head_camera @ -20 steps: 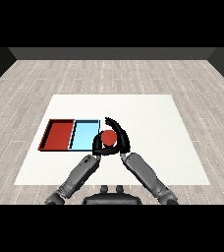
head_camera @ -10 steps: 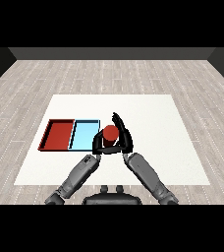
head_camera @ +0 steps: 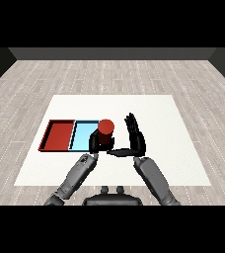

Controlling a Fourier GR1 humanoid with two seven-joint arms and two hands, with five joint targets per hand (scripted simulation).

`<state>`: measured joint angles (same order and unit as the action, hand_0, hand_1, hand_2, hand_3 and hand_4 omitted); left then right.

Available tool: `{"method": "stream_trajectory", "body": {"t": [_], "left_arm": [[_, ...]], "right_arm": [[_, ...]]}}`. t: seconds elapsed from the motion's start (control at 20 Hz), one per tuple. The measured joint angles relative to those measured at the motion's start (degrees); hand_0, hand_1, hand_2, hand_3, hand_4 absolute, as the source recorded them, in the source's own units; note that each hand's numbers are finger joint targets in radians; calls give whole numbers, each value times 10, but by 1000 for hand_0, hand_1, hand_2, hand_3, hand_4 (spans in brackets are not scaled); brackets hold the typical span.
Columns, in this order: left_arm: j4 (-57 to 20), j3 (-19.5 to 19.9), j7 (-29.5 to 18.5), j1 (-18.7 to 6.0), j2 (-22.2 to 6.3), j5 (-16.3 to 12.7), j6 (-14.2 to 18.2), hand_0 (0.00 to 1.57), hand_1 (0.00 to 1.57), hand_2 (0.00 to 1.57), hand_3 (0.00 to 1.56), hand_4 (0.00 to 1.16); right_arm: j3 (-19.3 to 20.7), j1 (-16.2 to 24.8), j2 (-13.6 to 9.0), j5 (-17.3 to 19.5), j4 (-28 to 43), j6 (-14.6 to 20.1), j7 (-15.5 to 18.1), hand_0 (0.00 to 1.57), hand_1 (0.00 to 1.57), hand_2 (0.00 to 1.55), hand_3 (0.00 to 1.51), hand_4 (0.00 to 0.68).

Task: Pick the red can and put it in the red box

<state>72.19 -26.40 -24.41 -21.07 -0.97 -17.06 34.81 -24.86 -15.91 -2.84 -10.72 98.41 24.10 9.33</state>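
The left hand (head_camera: 95,144) curls round the red can (head_camera: 105,131), holding it upright at the light blue tray's (head_camera: 82,134) right edge. The right hand (head_camera: 135,138) stands open beside it. The red tray (head_camera: 59,136) sits farther left on the white worktop (head_camera: 159,113).

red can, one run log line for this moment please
phase: carry | left hand: curled round red cylindrical can | right hand: open, beside can | red tray: no can in it
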Motion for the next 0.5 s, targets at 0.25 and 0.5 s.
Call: {"method": "stream_trajectory", "body": {"t": [0.25, 0.5], "left_arm": [[28, 36, 15, 11, -33, 5, -14, 1571, 1571, 1571, 1480, 1133], [33, 88, 47, -8, -83, 11, -20, 1571, 1571, 1571, 1486, 1125]], "right_arm": [[56, 54, -42, -44, 61, -48, 0, 0, 0, 0, 0, 0], [101, 115, -80, -72, 101, -86, 12, 0, 0, 0, 0, 0]]}}
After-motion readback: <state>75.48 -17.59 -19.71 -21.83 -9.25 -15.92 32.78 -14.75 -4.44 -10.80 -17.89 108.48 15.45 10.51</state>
